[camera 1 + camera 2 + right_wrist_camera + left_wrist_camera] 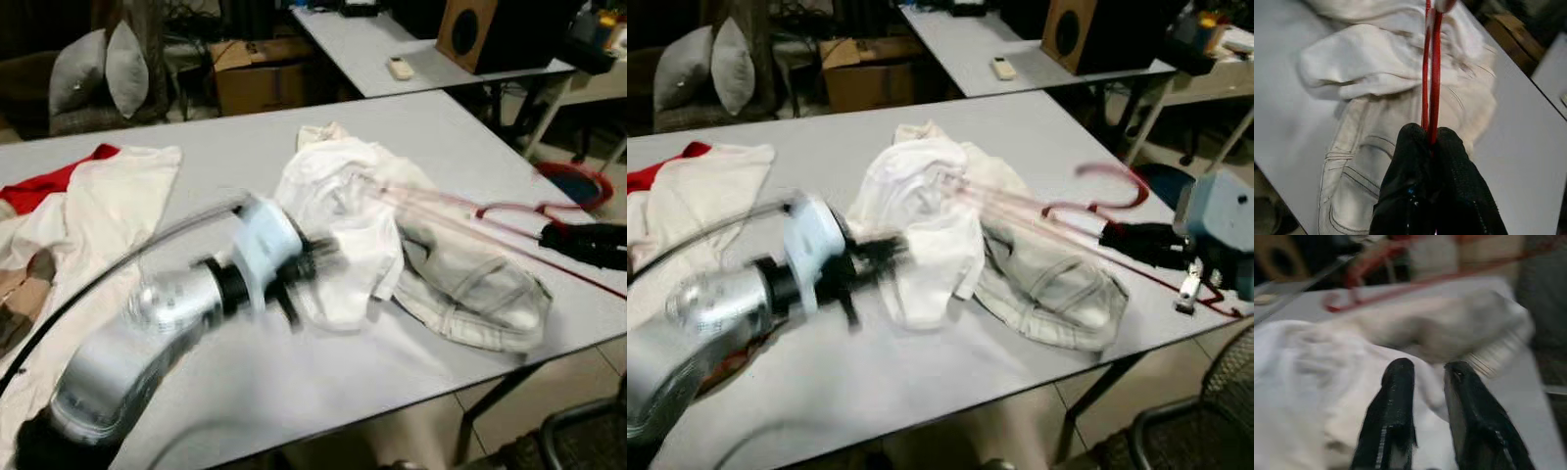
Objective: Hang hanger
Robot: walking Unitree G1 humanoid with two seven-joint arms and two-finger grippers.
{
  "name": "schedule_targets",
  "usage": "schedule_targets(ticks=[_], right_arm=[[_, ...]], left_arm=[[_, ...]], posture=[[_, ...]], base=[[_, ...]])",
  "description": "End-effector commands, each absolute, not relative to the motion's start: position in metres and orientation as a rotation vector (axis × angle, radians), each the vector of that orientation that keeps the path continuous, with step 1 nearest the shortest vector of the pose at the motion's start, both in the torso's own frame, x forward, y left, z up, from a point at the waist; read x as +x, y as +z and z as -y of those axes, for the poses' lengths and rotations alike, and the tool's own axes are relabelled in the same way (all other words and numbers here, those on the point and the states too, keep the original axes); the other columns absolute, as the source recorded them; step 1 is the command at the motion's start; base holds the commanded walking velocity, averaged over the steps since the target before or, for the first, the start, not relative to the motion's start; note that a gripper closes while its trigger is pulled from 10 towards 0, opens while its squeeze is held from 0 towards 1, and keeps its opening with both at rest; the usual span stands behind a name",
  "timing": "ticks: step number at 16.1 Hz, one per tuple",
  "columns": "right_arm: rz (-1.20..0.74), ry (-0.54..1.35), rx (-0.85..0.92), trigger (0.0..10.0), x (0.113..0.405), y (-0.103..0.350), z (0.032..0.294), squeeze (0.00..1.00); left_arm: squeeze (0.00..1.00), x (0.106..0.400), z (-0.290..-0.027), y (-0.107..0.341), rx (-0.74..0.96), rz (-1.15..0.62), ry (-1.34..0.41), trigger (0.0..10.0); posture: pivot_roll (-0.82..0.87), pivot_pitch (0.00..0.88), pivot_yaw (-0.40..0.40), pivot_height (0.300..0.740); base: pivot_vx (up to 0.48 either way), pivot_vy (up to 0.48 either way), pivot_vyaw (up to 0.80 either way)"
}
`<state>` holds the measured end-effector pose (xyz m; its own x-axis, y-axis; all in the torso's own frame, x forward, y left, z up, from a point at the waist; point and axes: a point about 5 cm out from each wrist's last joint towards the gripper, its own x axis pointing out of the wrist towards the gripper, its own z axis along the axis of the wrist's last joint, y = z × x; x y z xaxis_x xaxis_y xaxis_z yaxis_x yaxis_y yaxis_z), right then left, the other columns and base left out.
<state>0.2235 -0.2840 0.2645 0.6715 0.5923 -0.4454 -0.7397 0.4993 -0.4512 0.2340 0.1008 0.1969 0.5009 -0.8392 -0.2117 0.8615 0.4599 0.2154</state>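
**Red hanger pinched in right gripper, left gripper at the white garment**

Red plastic hanger [1431, 73] is what you want to look at first: your right gripper [1432, 142] has its two black fingers clamped together on the thin red bars, at the right edge of the grey table [470, 147]. In the head views the hanger is motion-blurred, its hook [1107, 191] curling up just beside the gripper and its long bars running back across the clothes toward the middle of the table. It is lifted off the table at the gripper end; whether the far end touches the fabric you cannot tell (too smeared).

Your left gripper [1427, 377] sits low over the white garment [333, 211], fingers slightly parted with a narrow gap, nothing visibly between them. The silver left arm [147, 323] reaches in from the near left, blurred.

Under and beside the hanger lies a pair of off-white jeans [1366, 161], crumpled, touching the white garment and reaching to the near right table edge.

Other stuff:
- cream cloth with a red piece [49, 186] on the left of the table
- second table behind with a speaker [480, 29] and a remote [400, 67]
- cardboard box [260, 73] and grey cushions [98, 69] at the back
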Motion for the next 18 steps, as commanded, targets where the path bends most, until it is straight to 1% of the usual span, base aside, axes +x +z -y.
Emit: schedule_targets(ticks=[1, 2, 3, 5, 6, 7, 8, 9, 10, 11, 12, 13, 14, 15, 16, 17, 18], right_arm=[[-0.227, 0.737, -0.597, 10.0, 0.228, 0.260, 0.279, 0.00], [-0.202, 0.708, -0.565, 10.0, 0.230, 0.259, 0.275, 0.00], [-0.151, 0.647, -0.480, 10.0, 0.235, 0.257, 0.266, 0.00], [-0.044, 0.532, -0.292, 10.0, 0.245, 0.257, 0.246, 0.00], [0.011, 0.524, -0.202, 10.0, 0.247, 0.256, 0.234, 0.00], [0.041, 0.518, -0.154, 10.0, 0.247, 0.256, 0.224, 0.00], [0.090, 0.534, -0.073, 10.0, 0.249, 0.254, 0.201, 0.00], [0.097, 0.551, -0.040, 10.0, 0.249, 0.254, 0.192, 0.00], [0.095, 0.557, -0.020, 10.0, 0.252, 0.251, 0.180, 0.00], [0.099, 0.547, -0.042, 10.0, 0.254, 0.247, 0.169, 0.00], [0.103, 0.540, -0.047, 10.0, 0.253, 0.247, 0.165, 0.00], [0.111, 0.469, -0.009, 10.0, 0.252, 0.236, 0.155, 0.00], [0.106, 0.462, -0.002, 10.0, 0.250, 0.233, 0.153, 0.00], [0.088, 0.439, -0.044, 10.0, 0.248, 0.225, 0.150, 0.00], [0.077, 0.441, -0.043, 10.0, 0.246, 0.220, 0.148, 0.00], [0.067, 0.436, -0.006, 10.0, 0.246, 0.217, 0.148, 0.00], [0.067, 0.419, 0.069, 10.0, 0.247, 0.214, 0.146, 0.00]], left_arm=[[1.00, 0.233, -0.106, 0.191, 0.385, -0.121, -1.049, 10.0], [1.00, 0.234, -0.107, 0.193, 0.393, -0.106, -1.041, 10.0], [1.00, 0.236, -0.109, 0.201, 0.361, -0.076, -1.030, 10.0], [1.00, 0.236, -0.114, 0.221, 0.211, -0.016, -1.006, 10.0], [1.00, 0.235, -0.117, 0.228, 0.128, 0.022, -0.995, 10.0], [1.00, 0.236, -0.121, 0.232, 0.092, 0.043, -0.980, 10.0], [1.00, 0.246, -0.132, 0.236, 0.022, 0.100, -0.839, 10.0], [1.00, 0.251, -0.137, 0.236, 0.002, 0.112, -0.762, 10.0], [1.00, 0.260, -0.142, 0.236, -0.008, 0.140, -0.646, 10.0], [1.00, 0.264, -0.146, 0.236, -0.031, 0.154, -0.552, 10.0], [1.00, 0.264, -0.147, 0.236, -0.046, 0.160, -0.527, 10.0], [0.80, 0.268, -0.165, 0.225, -0.031, 0.135, -0.284, 10.0], [0.67, 0.267, -0.169, 0.221, -0.008, 0.125, -0.235, 10.0], [0.22, 0.262, -0.170, 0.212, 0.022, 0.096, -0.199, 10.0], [0.00, 0.256, -0.168, 0.204, 0.057, 0.072, -0.173, 10.0], [0.00, 0.251, -0.164, 0.199, 0.075, 0.060, -0.182, 10.0], [0.00, 0.245, -0.160, 0.196, 0.060, 0.052, -0.179, 10.0]], posture=[[-0.18, 0.048, 0.046, 0.740], [-0.18, 0.048, 0.046, 0.740], [-0.18, 0.053, 0.045, 0.740], [-0.18, 0.072, 0.076, 0.740], [-0.18, 0.067, 0.071, 0.740], [-0.19, 0.058, 0.060, 0.740], [-0.21, 0.059, 0.065, 0.740], [-0.21, 0.059, 0.065, 0.740], [-0.19, 0.065, 0.065, 0.740], [-0.19, 0.077, 0.068, 0.740], [-0.19, 0.077, 0.068, 0.740], [-0.17, 0.067, 0.051, 0.740], [-0.17, 0.063, 0.046, 0.740], [-0.17, 0.063, 0.046, 0.740], [-0.14, 0.059, 0.036, 0.740], [-0.14, 0.058, 0.034, 0.740], [-0.13, 0.053, 0.027, 0.740]], base=[[0.000, 0.000, 0.00], [0.000, 0.000, 0.00], [0.000, 0.000, 0.00], [0.000, 0.000, 0.00], [0.000, 0.000, 0.00], [0.000, 0.000, 0.00], [0.000, 0.000, 0.00], [0.000, 0.000, 0.00], [0.000, 0.000, 0.00], [0.000, 0.000, 0.00], [0.000, 0.000, 0.00], [0.000, 0.000, 0.00], [0.000, 0.000, 0.00], [0.000, 0.000, 0.00], [0.000, 0.000, 0.00], [0.000, 0.251, 0.00], [0.000, 0.330, 0.00]])
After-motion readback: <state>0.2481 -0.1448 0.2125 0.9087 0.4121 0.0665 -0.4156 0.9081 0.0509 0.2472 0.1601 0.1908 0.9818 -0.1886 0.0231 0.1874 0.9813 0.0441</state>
